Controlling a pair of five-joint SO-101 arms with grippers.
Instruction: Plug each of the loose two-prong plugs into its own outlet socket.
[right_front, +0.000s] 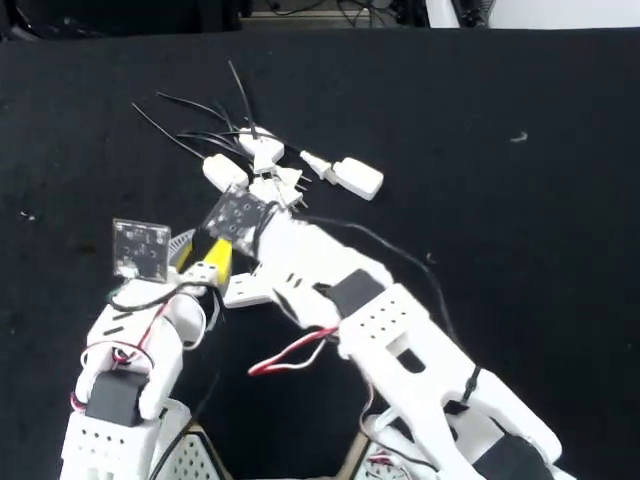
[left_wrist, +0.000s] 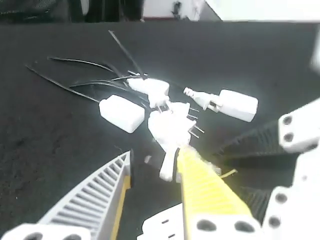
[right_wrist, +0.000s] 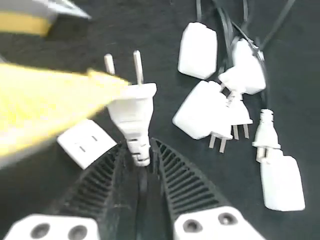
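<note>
High view first: the black table (right_front: 520, 250) has both arms leaning in toward one white tangle, the right arm (right_front: 400, 340) stretched furthest and the left arm (right_front: 140, 350) tucked beside it. Progress-wise I'd call it early going. The right pincer (right_wrist: 137, 146) is clamped on the tail end of a held plug (right_wrist: 131, 107), prongs bare and pointing away from it, so that one isn't in anything yet. The left pincer (left_wrist: 155, 156) sits right next to it with its fingers apart, its yellow finger (right_wrist: 60, 95) looking like it touches the side of that plug, nothing gripped as far as I can tell. A flat socket (right_wrist: 84, 143) with two slots lies just beside the held plug, and my guess is that's the target. Off to the side one pair looks undone: an end socket (right_wrist: 282, 182) with a cord plug (right_wrist: 263, 134) lying against it, prongs still showing. The rest is also left to do, I reckon: a far socket (right_wrist: 197, 50) and a middle socket (right_wrist: 196, 111) unfilled, plus at least one loose plug (right_wrist: 231, 116) resting against the middle one with its prongs (right_wrist: 216, 142) out in the open. Thin black cords (right_front: 185, 135) trail off the pile.
</note>
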